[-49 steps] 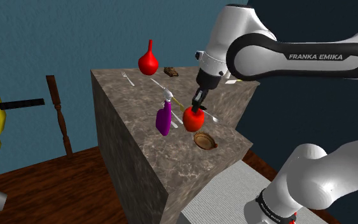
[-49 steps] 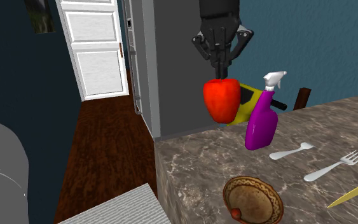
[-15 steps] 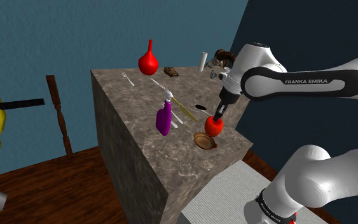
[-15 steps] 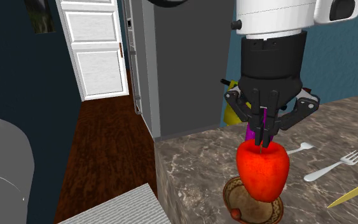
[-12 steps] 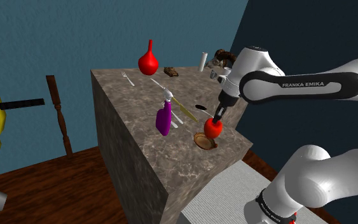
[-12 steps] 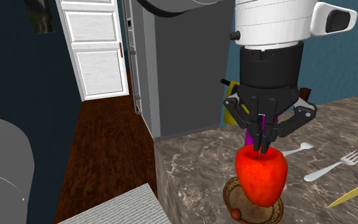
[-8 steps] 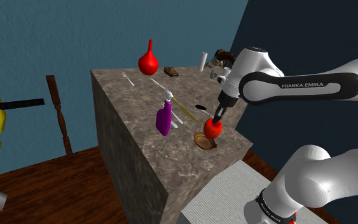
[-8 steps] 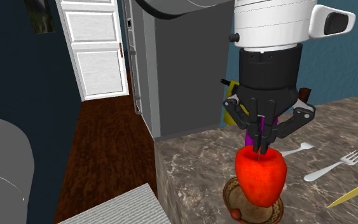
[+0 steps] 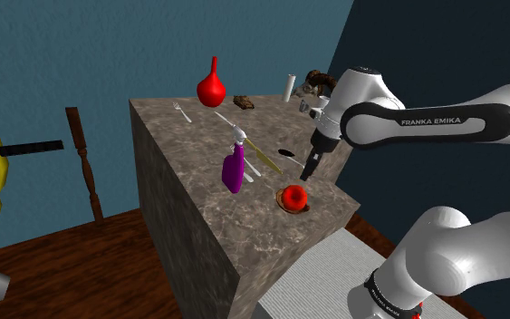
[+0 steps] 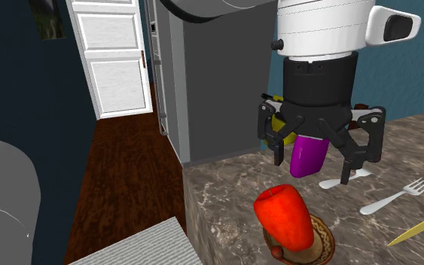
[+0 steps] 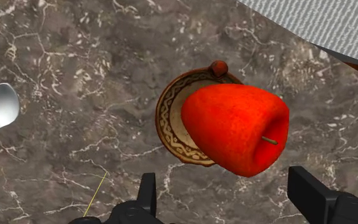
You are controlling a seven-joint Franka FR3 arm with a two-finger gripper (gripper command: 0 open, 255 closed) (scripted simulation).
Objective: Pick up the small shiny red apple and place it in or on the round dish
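Dark marbled surface (image 10: 225, 188) | red apple (image 10: 283, 218) lower right, tipped across brown dish (image 11: 166, 121) | jaws apart above, so it rests unsupported

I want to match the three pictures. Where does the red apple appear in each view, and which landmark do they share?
Shoulder view: the red apple is right of the middle, on the round brown dish, near the marble counter's edge.
Second exterior view: the apple is low, right of the middle, leaning on the dish.
Wrist view: the apple lies on its side over the dish.
Shared landmark: the dish.
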